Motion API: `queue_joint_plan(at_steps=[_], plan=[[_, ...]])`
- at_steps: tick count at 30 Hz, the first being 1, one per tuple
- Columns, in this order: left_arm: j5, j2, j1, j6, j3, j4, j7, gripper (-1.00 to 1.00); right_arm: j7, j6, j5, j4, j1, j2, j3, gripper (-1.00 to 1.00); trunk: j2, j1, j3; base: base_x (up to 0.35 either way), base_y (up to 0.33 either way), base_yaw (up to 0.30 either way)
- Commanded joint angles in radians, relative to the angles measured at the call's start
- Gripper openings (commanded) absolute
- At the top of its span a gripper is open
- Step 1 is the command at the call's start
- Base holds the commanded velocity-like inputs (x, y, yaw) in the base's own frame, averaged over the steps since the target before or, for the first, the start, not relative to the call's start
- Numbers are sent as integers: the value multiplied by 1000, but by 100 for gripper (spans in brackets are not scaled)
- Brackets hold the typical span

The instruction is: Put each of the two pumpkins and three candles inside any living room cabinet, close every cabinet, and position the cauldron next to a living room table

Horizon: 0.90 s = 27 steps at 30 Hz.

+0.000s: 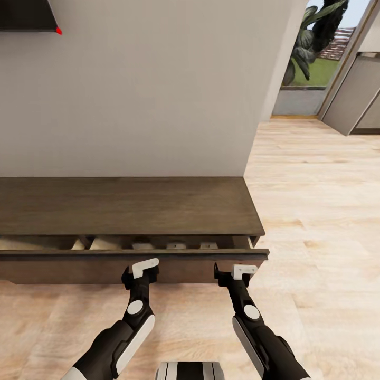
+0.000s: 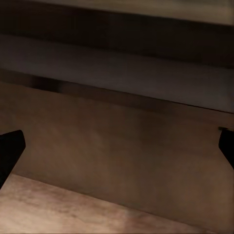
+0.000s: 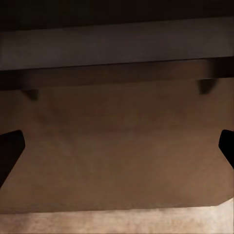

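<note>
The cabinet [image 1: 126, 206] is a long, low dark-brown unit against the wall. Its top drawer [image 1: 132, 254] stands slightly out, showing a narrow strip of pale inside. In that strip lie three small white candles [image 1: 143, 245], [image 1: 176, 245], [image 1: 209, 245]. My left gripper [image 1: 140, 272] [image 2: 117, 151] is open, close up against the drawer front. My right gripper [image 1: 236, 273] [image 3: 117, 151] is open too, facing the drawer front near its right end. Neither holds anything. The pumpkins and the cauldron are out of view.
A pale wall [image 1: 148, 89] rises behind the cabinet, with a dark screen corner [image 1: 29, 15] high up. Light wood floor [image 1: 316, 211] stretches to the right toward a glass door with a plant [image 1: 311, 42] outside and grey units [image 1: 359, 89].
</note>
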Motion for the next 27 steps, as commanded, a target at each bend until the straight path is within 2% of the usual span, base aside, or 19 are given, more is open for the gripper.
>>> queue_joint_plan(at_steps=[1, 15, 19, 27], plan=[[7, 1, -1, -4, -5, -1, 5, 100, -5, -6, -10, 0, -1, -1, 3, 100, 0, 0, -1, 231, 0, 0], [7, 2, -1, -5, -5, -1, 6, 100, -5, -6, -10, 0, -1, -1, 4, 100, 0, 0, -1, 223, 0, 0], [5, 2, -1, -5, -6, -1, 10, 100, -5, -6, -10, 0, -1, -1, 4, 100, 0, 0, -1, -125, -48, 0], [4, 2, -1, -5, -6, -1, 11, 100, -5, -5, -10, 0, -1, -1, 3, 100, 0, 0, -1, -283, -99, 0]])
